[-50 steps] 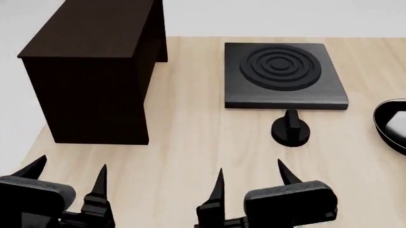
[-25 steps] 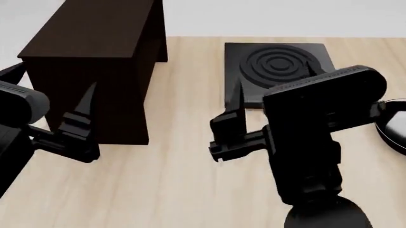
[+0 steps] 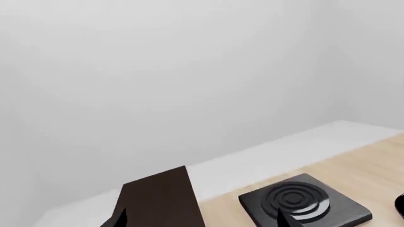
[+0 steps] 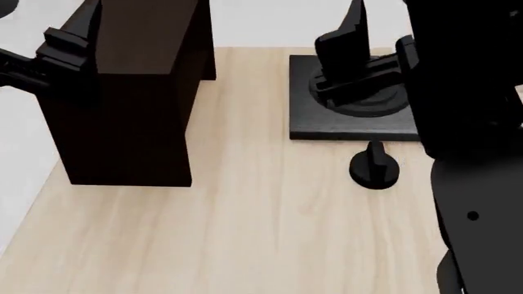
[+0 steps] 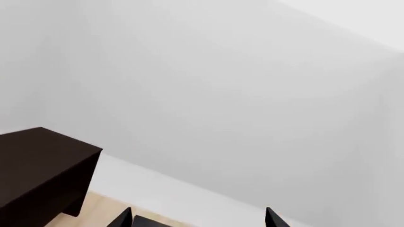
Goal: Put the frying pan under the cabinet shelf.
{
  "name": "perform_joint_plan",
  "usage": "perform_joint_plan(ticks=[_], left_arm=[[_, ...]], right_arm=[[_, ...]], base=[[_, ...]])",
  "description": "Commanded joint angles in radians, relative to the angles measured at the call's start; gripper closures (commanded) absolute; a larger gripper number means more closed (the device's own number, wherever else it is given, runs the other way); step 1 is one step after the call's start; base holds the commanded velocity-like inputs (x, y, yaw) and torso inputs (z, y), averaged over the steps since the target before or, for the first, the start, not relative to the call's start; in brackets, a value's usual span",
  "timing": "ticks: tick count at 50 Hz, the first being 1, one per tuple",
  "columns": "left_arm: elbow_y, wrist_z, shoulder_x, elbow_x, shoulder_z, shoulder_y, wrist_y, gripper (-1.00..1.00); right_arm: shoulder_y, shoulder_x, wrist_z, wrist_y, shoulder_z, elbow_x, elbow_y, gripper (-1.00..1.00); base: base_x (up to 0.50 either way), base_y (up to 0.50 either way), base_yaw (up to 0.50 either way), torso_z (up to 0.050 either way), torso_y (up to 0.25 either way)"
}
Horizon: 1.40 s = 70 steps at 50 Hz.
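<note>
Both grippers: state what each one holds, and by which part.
Nothing is held. The left gripper is raised beside the cabinet shelf, and the right gripper hangs above the square black plate; both are open and empty.

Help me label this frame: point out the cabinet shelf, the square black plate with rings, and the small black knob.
cabinet shelf [image 4: 122, 116]: head view, its dark front face.
square black plate [image 4: 347, 127]: head view, its flat near edge.
small black knob [image 4: 375, 168]: head view, its round base.
</note>
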Motion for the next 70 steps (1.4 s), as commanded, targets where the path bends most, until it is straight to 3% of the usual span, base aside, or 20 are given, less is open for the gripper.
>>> perform_joint_plan(ticks=[1,12,33,70], left_arm=[[-0.142,-0.082,-0.025,-0.129,0.05,-0.206,-0.023,-1.0],[-0.191,-0.097,-0.038,-0.16,0.076,-0.264,-0.004,-1.0],[-0.22,-0.147,-0.048,-0.22,0.123,-0.306,0.016,-1.0],[-0.252,-0.195,-0.063,-0.266,0.176,-0.341,0.064,-1.0]], right_arm=[[0.162,0.016,-0.024,0.052,-0.063,0.003,0.069,-1.0],[0.216,0.049,-0.037,-0.038,-0.123,-0.024,0.112,-1.0],[0.242,0.048,-0.045,-0.067,-0.174,-0.028,0.14,-1.0],[0.209,0.074,-0.035,-0.044,-0.136,-0.013,0.095,-1.0]], base=[[0.0,0.0,0.0,0.0,0.0],[0.05,0.0,0.0,0.0,0.0],[0.5,0.0,0.0,0.0,0.0],[0.5,0.0,0.0,0.0,0.001]])
